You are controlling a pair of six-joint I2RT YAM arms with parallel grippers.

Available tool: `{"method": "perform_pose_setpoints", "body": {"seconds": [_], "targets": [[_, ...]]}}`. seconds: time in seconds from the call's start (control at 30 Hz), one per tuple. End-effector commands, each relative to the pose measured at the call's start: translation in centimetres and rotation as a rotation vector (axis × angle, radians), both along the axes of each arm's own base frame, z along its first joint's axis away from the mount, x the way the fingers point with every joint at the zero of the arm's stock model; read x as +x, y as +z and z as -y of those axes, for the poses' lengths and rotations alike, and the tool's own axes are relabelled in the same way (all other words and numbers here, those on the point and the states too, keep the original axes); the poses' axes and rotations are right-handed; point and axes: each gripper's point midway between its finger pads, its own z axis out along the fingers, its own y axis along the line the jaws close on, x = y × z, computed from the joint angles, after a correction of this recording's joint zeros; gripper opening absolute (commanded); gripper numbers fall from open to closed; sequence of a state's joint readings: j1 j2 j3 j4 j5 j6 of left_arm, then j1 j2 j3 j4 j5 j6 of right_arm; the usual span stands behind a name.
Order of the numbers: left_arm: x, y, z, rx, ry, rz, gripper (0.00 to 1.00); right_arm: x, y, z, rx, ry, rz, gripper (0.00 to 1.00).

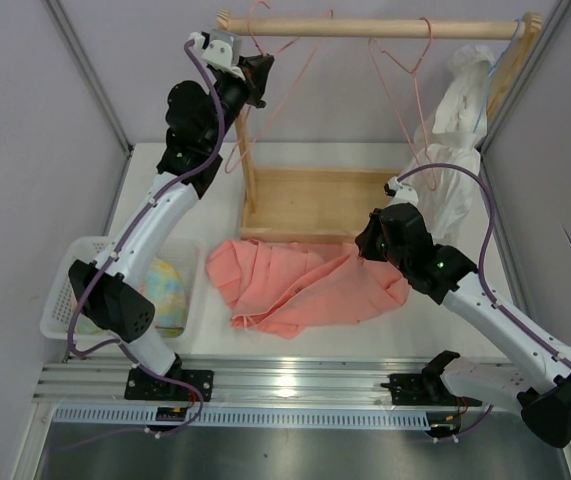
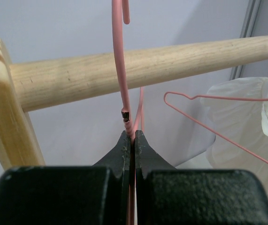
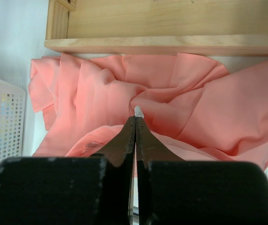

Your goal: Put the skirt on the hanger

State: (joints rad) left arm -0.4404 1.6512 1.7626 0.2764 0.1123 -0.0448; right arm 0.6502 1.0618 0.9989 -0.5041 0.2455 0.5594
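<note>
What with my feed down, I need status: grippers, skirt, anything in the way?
Left gripper shut on pink hanger, hooked over wooden rail. Right gripper shut on salmon skirt, heaped on table. White garment hangs apart along rail.

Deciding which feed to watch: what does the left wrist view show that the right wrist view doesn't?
Left wrist only: left gripper shut on the hanger wire below the wooden rail; a second pink hanger and white garment at right. Right wrist only: right gripper shut on a fold of the skirt before the wooden base, basket at left. Both: black fingers closed; no shared object.
</note>
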Motion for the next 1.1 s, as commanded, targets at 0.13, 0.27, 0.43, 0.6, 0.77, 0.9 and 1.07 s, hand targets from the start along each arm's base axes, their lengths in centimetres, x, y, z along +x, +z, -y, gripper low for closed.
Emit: {"method": "perform_pose_setpoints", "body": {"seconds": [0.13,0.27,0.43,0.6,0.77,0.9,1.07], "targets": [[-1.9,4.7,-0.3,-0.020,-0.028,0.137,0.00,0.5,2.1,0.3,0.010,-0.003,0.060,0.00],[-2.9,3.9,0.1,0.032,-0.066,0.102,0.00,0.5,2.3,0.4,0.011,-0.007,0.062,0.00],[-4.2,1.2,0.2,0.066,-0.109,0.040,0.00,0.3,2.2,0.7,0.005,-0.011,0.060,0.00],[-6.2,0.7,-0.5,0.062,-0.120,0.061,0.00,0.0,2.0,0.8,0.002,-0.010,0.056,0.00],[-6.8,1.9,-1.0,0.043,-0.127,0.085,0.00,-0.1,1.7,1.0,-0.003,-0.014,0.053,0.00],[-7.0,1.6,-0.7,0.059,-0.150,0.067,0.00,-0.1,1.6,1.1,-0.005,-0.016,0.049,0.00],[-8.9,0.7,-1.3,0.088,-0.162,0.047,0.00,-0.4,1.7,1.3,-0.006,-0.018,0.051,0.00]]}}
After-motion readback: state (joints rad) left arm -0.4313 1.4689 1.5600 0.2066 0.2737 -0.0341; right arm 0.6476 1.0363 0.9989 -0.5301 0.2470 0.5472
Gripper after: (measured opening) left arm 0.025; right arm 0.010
